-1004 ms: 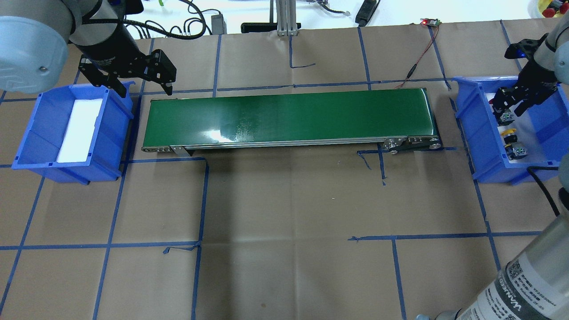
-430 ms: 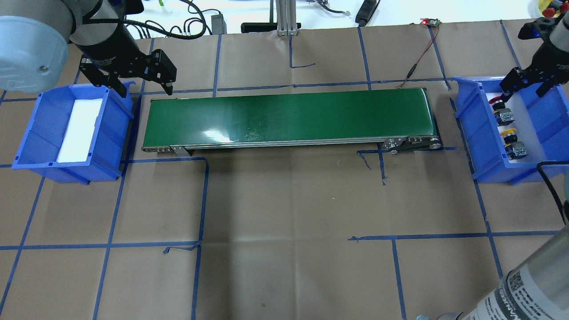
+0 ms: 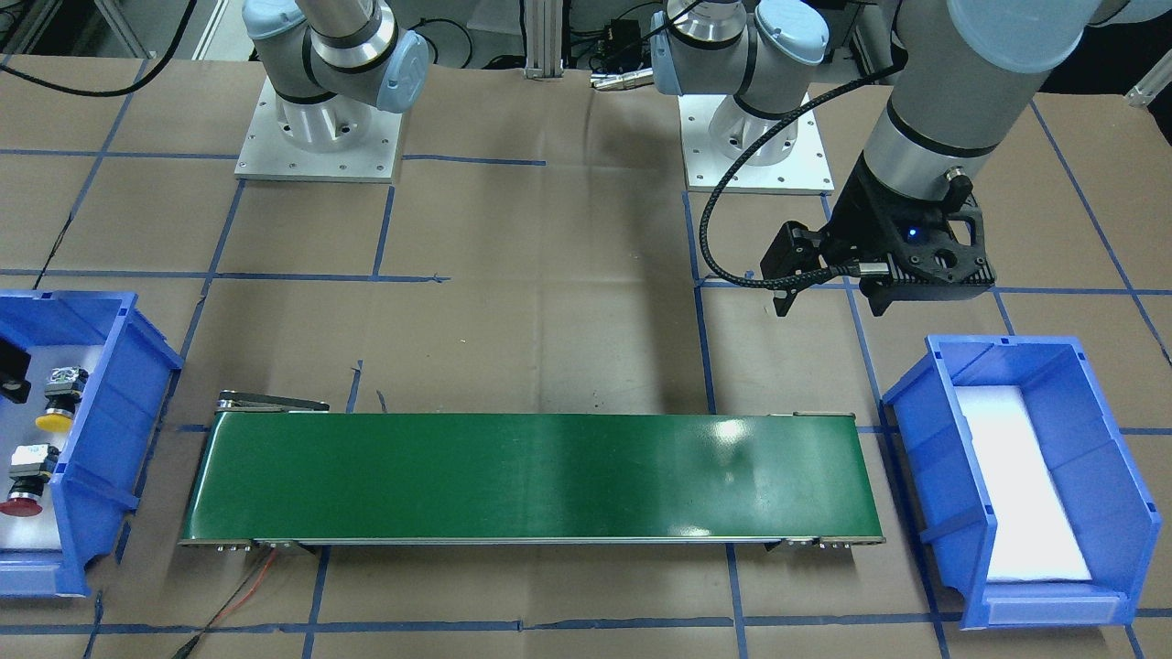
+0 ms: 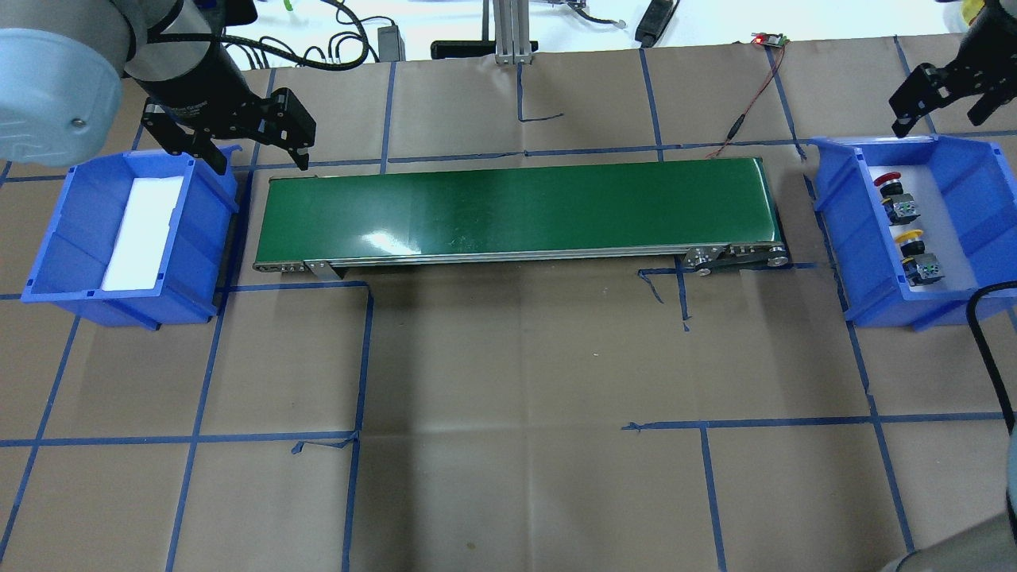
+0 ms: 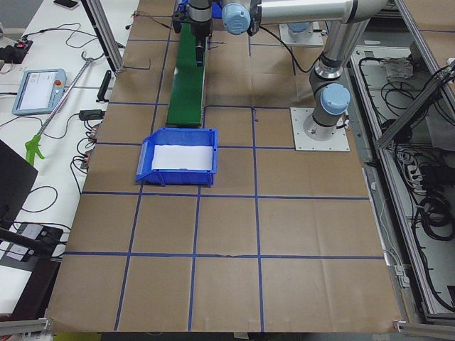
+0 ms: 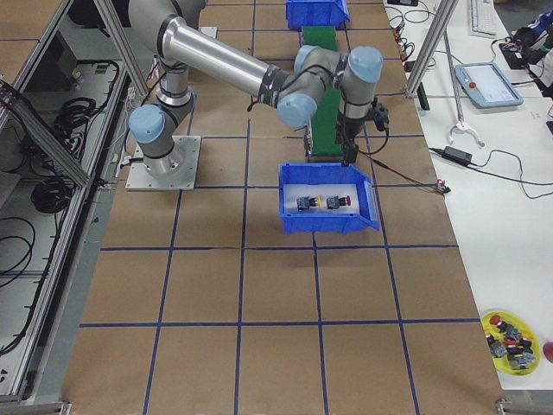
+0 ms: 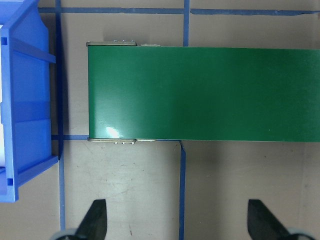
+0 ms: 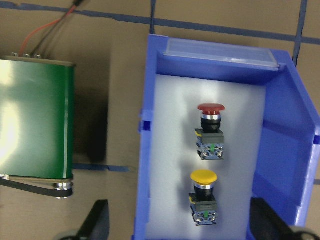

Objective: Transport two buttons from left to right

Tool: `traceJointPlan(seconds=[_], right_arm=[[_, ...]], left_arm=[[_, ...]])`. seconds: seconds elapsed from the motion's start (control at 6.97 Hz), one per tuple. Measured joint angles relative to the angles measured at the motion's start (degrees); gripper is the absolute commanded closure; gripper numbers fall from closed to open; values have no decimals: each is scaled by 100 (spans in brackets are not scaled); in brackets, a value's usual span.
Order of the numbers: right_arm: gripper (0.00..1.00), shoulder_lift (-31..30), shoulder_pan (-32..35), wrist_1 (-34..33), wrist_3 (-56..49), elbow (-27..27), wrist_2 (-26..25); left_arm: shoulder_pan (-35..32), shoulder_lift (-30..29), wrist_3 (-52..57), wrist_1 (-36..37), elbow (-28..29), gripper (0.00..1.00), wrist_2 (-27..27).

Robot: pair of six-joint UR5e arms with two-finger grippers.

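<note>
The red-capped button (image 4: 891, 183) and the yellow-capped button (image 4: 908, 237) lie side by side on the white pad in the right blue bin (image 4: 830, 230). Both also show in the right wrist view, the red button (image 8: 211, 131) beyond the yellow button (image 8: 203, 196). My right gripper (image 4: 941, 119) is open and empty, above the bin's far edge and clear of both buttons. My left gripper (image 4: 261, 163) is open and empty, between the left blue bin (image 4: 48, 238) and the near end of the green conveyor (image 4: 516, 206).
The left bin holds only a white foam pad (image 4: 143, 230). The conveyor belt (image 3: 531, 476) spans the space between the bins with nothing on it. A red wire (image 4: 755, 95) runs from the belt's right end to the table's back edge.
My right gripper has let go of the red button, opened, and risen out of the right bin toward its far edge. The red button stays in the bin. The left arm has not moved.
</note>
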Motion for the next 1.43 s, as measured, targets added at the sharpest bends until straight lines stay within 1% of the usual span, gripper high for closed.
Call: traceJointPlan(seconds=[0.14,0.43,0.57,0.72,0.86,1.0,1.43], right_arm=[[0,-459,511,91,522,82,48],[0,-1199,1530,164,2040,487,376],[0,-1501,1893,224,2561,770,456],[0,-1832,2134,352,2854,1046,487],[0,-2087,2245,569,2964,1232,496],[0,-2251,2284,799,3003,1301,533],[0,-2332,2302,971,3024,1314,630]], left_arm=[[0,-1,0,-2,0,0,0],[0,6,0,0,0,0,0],[0,9,2,-2,-2,0,0],[0,15,4,-4,-6,0,0],[0,20,4,-2,-8,0,0],[0,22,7,-1,-8,0,0],[0,22,5,0,-1,0,0]])
